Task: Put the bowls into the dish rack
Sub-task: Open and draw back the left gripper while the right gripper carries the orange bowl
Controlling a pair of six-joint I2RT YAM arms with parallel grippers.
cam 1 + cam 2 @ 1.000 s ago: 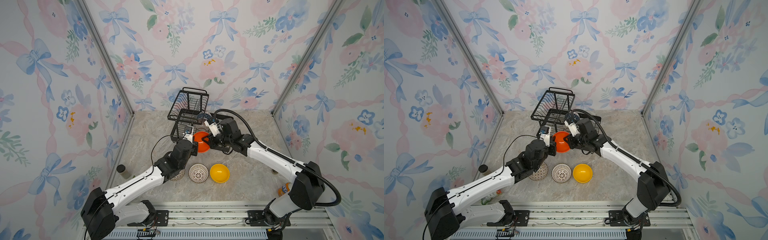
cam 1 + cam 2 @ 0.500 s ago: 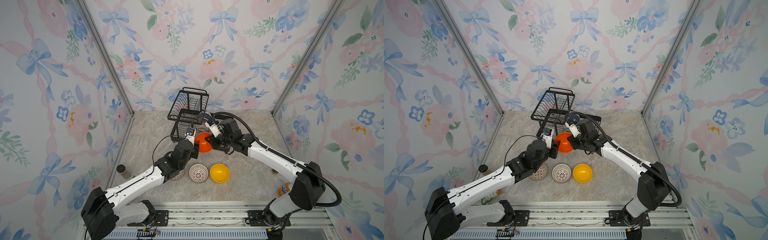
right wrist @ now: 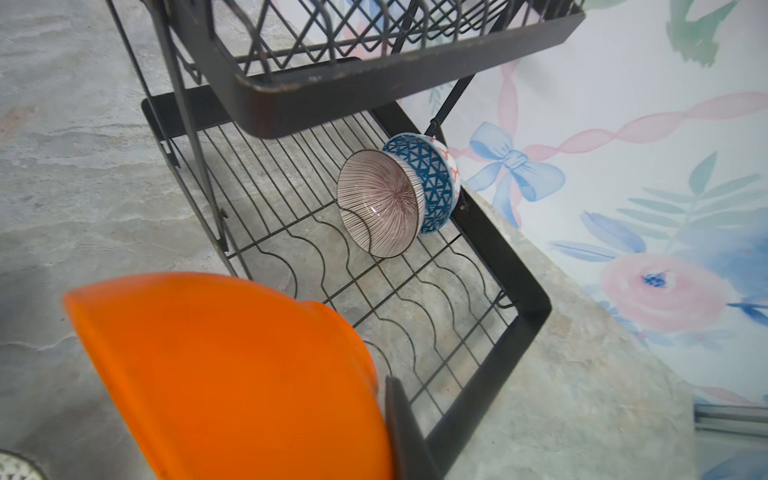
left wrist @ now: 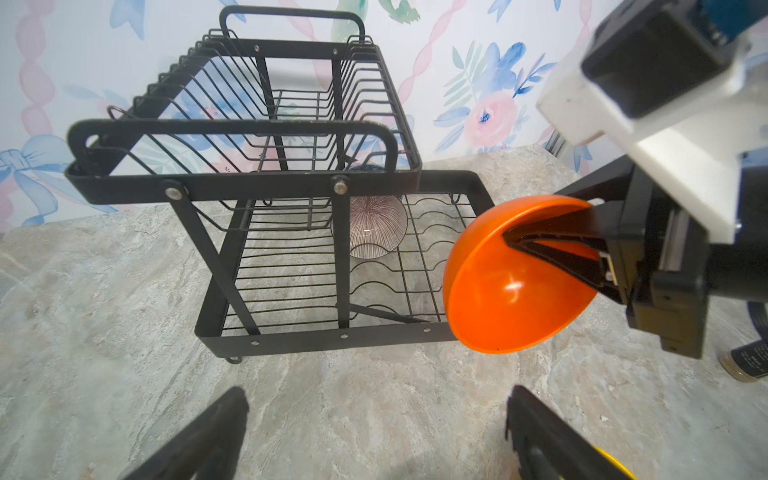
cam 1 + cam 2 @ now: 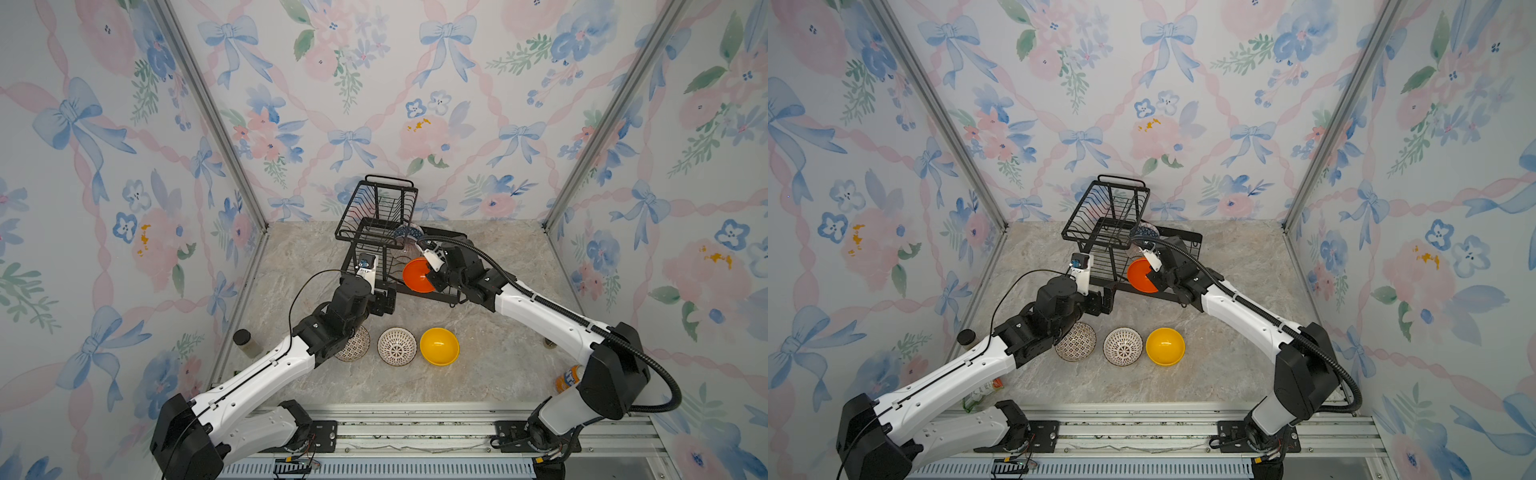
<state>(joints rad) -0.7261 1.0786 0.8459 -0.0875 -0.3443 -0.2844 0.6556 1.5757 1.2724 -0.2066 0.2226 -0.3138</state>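
My right gripper (image 5: pixel 432 276) is shut on the rim of the plain orange bowl (image 5: pixel 417 275), holding it on edge over the front right of the black dish rack (image 5: pixel 376 183). The left wrist view shows the right gripper's jaws pinching the orange bowl (image 4: pixel 511 286). A pink striped bowl (image 3: pixel 378 203) and a blue triangle-patterned bowl (image 3: pixel 436 178) stand on edge in the lower tier. My left gripper (image 4: pixel 374 399) hangs open and empty over bare table in front of the rack. Two lattice bowls (image 5: pixel 353 345) (image 5: pixel 397 346) and a yellow bowl (image 5: pixel 439 346) sit in a row on the table.
An orange soda can (image 5: pixel 567 378) stands behind my right arm's base. A dark-capped jar (image 5: pixel 245 340) sits by the left wall, and a small bottle (image 4: pixel 748 361) by the right one. The rack's raised basket (image 4: pixel 249 183) overhangs the lower tier's left part.
My left gripper has opened, let go of the orange bowl and drawn back from it. The right gripper now holds the bowl alone, nearer the rack.
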